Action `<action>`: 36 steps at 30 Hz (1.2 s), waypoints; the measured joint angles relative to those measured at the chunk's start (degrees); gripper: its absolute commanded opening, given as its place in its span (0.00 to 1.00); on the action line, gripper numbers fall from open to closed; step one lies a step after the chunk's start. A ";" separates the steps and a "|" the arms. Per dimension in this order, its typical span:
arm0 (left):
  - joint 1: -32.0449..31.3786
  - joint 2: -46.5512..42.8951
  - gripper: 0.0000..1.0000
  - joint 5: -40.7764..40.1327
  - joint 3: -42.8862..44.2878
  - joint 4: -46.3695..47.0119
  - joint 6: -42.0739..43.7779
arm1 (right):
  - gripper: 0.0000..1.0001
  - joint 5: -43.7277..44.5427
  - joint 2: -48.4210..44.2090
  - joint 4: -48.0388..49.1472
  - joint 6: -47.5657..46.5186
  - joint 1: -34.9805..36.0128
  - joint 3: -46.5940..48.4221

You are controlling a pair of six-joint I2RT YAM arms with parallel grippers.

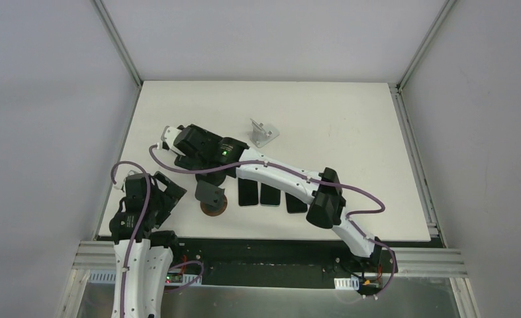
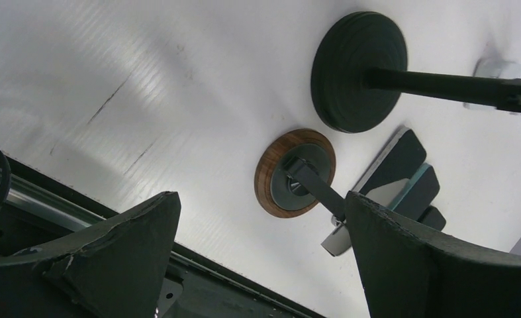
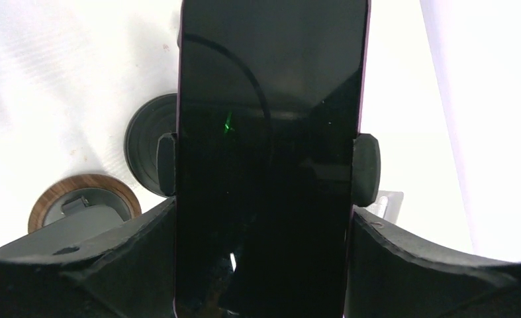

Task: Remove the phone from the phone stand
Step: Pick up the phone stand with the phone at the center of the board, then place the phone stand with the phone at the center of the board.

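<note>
A phone (image 3: 271, 132) with a dark screen stands upright in a black phone stand, held by the stand's side clamps (image 3: 167, 165). The stand's round black base (image 3: 140, 142) shows behind it, and its base (image 2: 359, 69) and pole show in the left wrist view. My right gripper (image 3: 264, 215) reaches across to the table's left (image 1: 194, 147), with a finger against each long edge of the phone below the clamps. In the top view the phone is hidden under that gripper. My left gripper (image 2: 261, 205) is open and empty at the near left (image 1: 168, 193).
A second stand with a round wooden base (image 1: 213, 202) stands near the front edge; it also shows in the left wrist view (image 2: 271, 175). Three dark phones (image 1: 269, 193) lie flat beside it, under the right arm. A small silver stand (image 1: 264, 132) stands farther back.
</note>
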 measured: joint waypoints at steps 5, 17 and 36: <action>0.00 -0.68 0.99 0.02 3.80 0.00 2.54 | 0.06 -2.10 -1.33 1.55 1.99 -0.68 -1.09; 0.00 -0.74 0.98 1.05 7.69 0.70 5.57 | 0.00 -4.98 -10.75 1.81 5.16 -4.31 -4.26; 0.00 -1.92 0.96 3.13 7.28 1.77 6.95 | 0.00 -5.31 -8.57 8.37 5.49 -4.52 -7.17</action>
